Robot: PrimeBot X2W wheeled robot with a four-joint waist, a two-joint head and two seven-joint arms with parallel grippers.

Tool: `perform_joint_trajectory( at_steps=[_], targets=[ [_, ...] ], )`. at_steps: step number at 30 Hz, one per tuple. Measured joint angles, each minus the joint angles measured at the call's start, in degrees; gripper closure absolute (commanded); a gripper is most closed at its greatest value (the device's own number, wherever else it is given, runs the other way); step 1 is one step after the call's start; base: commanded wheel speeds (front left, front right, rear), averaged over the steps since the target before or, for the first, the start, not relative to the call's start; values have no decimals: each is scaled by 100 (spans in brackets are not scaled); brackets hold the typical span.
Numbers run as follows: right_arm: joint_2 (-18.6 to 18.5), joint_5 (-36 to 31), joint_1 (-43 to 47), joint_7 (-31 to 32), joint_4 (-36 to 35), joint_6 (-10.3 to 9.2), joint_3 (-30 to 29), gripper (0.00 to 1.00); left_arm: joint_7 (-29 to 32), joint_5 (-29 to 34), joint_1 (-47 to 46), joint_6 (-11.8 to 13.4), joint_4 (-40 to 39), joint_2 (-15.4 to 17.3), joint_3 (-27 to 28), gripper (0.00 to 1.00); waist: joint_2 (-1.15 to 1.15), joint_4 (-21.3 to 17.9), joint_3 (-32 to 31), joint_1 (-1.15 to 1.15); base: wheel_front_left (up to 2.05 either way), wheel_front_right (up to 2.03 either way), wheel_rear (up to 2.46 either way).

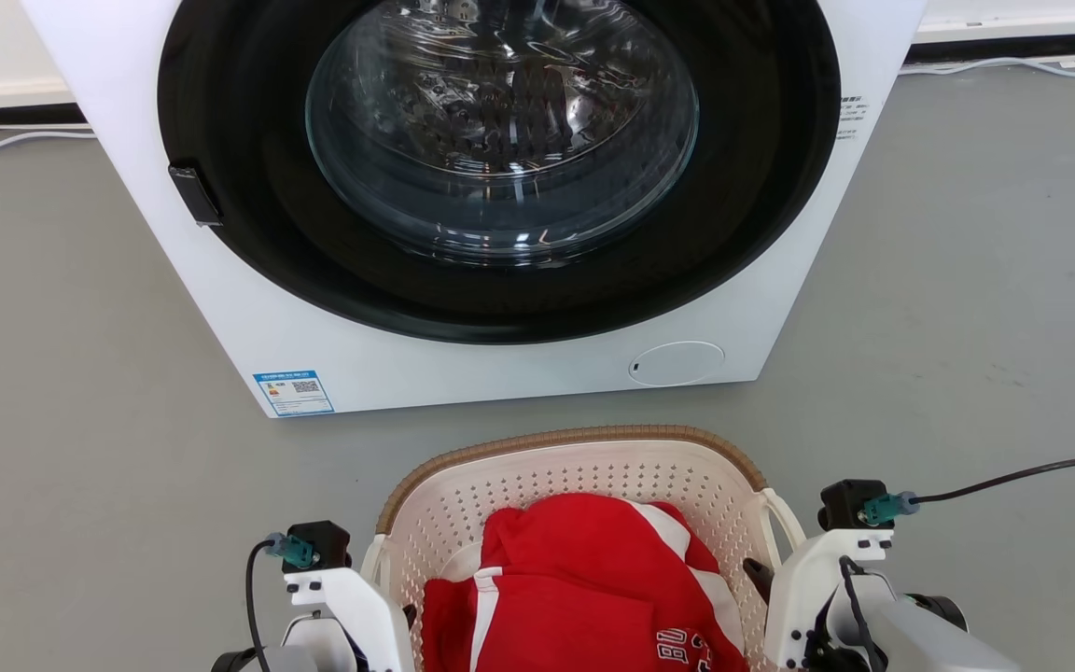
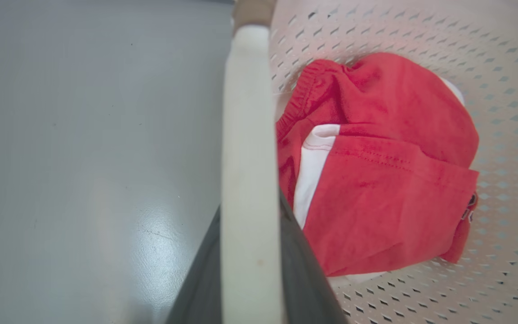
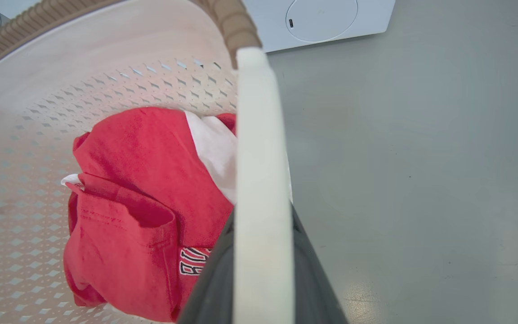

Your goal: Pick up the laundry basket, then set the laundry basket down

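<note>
Left gripper (image 2: 249, 207): I have it clamped across the left handle (image 2: 247, 135).
Right gripper (image 3: 262, 211): clamped on the right handle (image 3: 261, 135), so the lift stays level.
Laundry basket (image 1: 575, 436): between my arms, over the floor (image 1: 80, 420) before the washing machine (image 1: 500, 373); whether it is lifted I cannot tell.

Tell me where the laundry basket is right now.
Head view, bottom centre: the laundry basket is before the washing machine, between the left pincer and the right pincer, each clamping one of its white side handles.
</note>
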Motion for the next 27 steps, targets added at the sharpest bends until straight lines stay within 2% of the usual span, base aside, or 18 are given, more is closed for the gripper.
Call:
perform_joint_trajectory(
  at_steps=[27],
  targets=[
    [-10, 393, -4, -114, 19, -1, 425, 100, -130, -490, 10, 24, 56, 46, -502, 100, 0, -41, -38, 0, 0, 0, 0]
  ],
)
